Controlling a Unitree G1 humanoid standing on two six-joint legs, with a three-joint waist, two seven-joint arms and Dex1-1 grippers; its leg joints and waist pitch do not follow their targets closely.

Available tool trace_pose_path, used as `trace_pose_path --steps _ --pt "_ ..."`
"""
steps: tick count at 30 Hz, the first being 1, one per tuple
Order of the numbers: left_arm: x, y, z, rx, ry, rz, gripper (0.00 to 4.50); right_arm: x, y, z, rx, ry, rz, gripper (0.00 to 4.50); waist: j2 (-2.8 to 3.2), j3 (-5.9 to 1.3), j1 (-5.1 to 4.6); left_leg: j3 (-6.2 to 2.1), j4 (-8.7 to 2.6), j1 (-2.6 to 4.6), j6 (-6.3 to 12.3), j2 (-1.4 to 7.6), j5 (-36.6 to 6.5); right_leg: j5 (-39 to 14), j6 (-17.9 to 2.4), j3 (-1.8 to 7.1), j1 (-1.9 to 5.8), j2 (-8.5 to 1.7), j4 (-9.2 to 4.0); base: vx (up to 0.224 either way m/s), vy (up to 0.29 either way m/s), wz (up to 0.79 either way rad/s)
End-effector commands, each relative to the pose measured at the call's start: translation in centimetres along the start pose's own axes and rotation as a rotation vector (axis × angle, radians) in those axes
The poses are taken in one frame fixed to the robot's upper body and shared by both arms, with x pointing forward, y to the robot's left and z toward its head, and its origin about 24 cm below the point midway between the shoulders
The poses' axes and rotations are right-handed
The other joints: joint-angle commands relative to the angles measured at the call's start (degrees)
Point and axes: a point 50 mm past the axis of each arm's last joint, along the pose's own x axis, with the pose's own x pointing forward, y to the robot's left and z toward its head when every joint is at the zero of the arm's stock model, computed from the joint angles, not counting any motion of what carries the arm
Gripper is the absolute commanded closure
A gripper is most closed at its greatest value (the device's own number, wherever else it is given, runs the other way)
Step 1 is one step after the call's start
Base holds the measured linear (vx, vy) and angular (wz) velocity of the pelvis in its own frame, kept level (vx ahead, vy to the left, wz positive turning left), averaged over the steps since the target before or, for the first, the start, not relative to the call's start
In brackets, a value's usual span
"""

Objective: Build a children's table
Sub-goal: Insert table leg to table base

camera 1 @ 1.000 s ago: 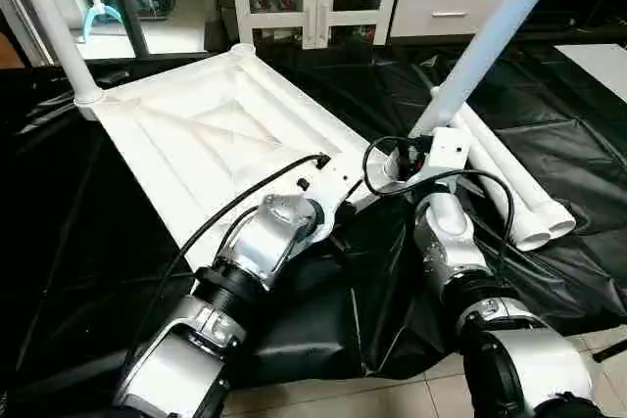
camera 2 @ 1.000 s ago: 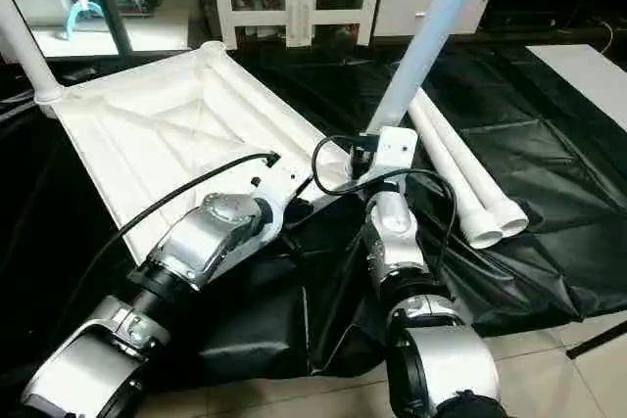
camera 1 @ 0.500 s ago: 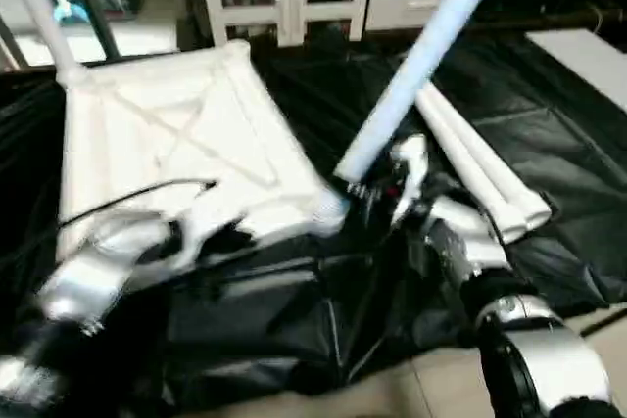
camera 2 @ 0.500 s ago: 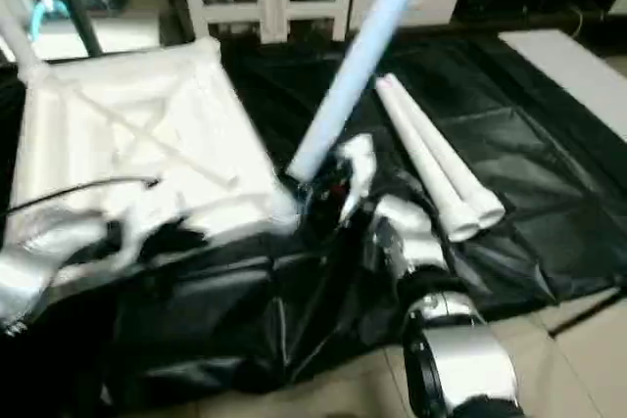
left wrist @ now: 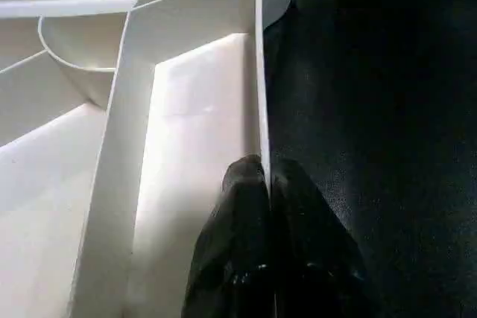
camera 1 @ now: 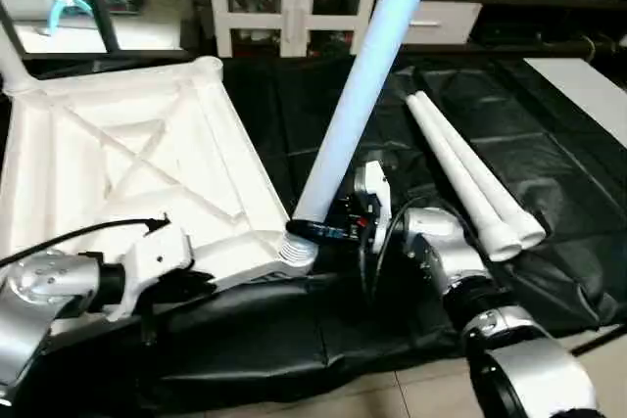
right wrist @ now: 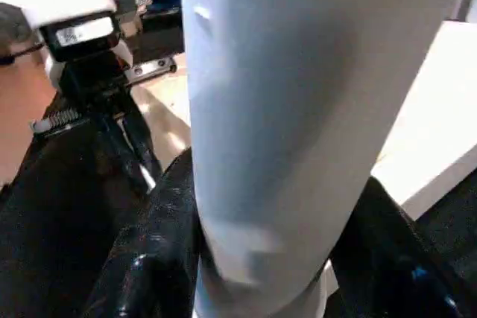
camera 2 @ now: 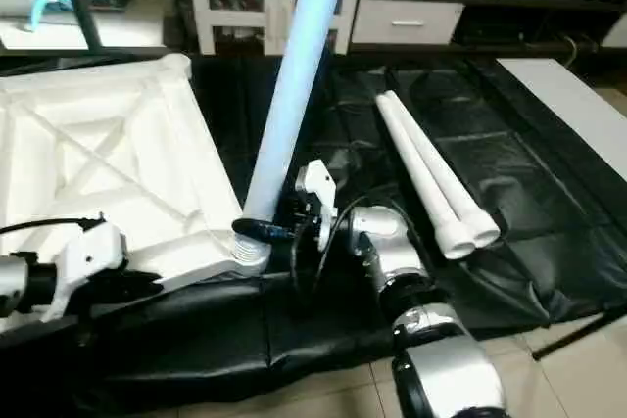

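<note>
Right wrist view: right hand (camera 1: pixel 328 231) is clamped around the base of the leg (camera 1: pixel 362 95), whose threaded end sits at the tabletop (camera 1: pixel 147 173) corner socket (camera 1: pixel 297 254). Left hand (left wrist: pixel 267 184) is pinched shut on the tabletop's rim, steadying it upside down on the black sheet (camera 1: pixel 549 163). Two spare legs (camera 1: pixel 470 183) lie beside. Best practice: keep the leg square to the socket, twist gently, hold the rim firm.

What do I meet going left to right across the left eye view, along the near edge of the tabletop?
Left gripper pinching the rim → white plastic ribbed tabletop → upright white tapered leg clamped by the right gripper → two loose white tubular legs on black sheeting.
</note>
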Motion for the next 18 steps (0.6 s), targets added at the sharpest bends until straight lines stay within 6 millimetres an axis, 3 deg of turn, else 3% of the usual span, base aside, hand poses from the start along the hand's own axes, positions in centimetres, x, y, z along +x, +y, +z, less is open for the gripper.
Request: trace_pose_path --steps 1,6,8,16,18 --pt "2.0 -2.1 0.5 0.013 -0.022 -0.141 4.50 -1.8 2.7 -6.5 0.146 0.393 0.119 2.62 1.15 -0.41 0.53 -0.34 -3.32 0.16 1.53 0.88 -8.43 0.13 -11.67 3.29 0.78 -5.16 -4.42 0.000 0.000 0.00" --pt "2.2 -2.0 0.8 0.022 -0.025 -0.148 4.50 -3.0 2.5 -6.8 0.132 0.474 0.131 2.62 1.17 -0.84 1.20 -0.20 -2.93 0.09 2.52 0.70 -4.63 8.61 -11.91 3.11 1.34 -4.86 -3.70 0.000 0.000 0.00" --pt "2.4 -1.8 0.8 0.030 -0.017 -0.148 4.50 -3.7 2.2 -6.8 0.125 0.507 0.112 2.62 1.42 -0.92 1.57 -0.26 -2.97 0.08 2.05 0.68 -5.99 7.59 -11.59 3.15 1.42 -4.99 -3.78 0.000 0.000 0.00" --pt "2.7 -1.3 0.8 0.020 -0.010 -0.102 4.50 -3.7 2.6 -7.8 0.161 0.466 0.042 2.62 1.33 -0.95 1.91 -0.36 -3.07 0.13 1.35 0.70 -7.05 5.91 -11.20 3.08 1.38 -4.91 -3.92 0.000 0.000 0.00" --pt "3.0 -1.0 0.9 0.005 -0.010 -0.062 4.50 -3.6 2.6 -8.1 0.186 0.435 -0.027 2.62 1.28 -0.81 1.94 -0.35 -3.20 0.25 0.98 0.72 -8.54 3.41 -10.95 3.10 1.25 -4.96 -4.19 0.000 0.000 0.00"
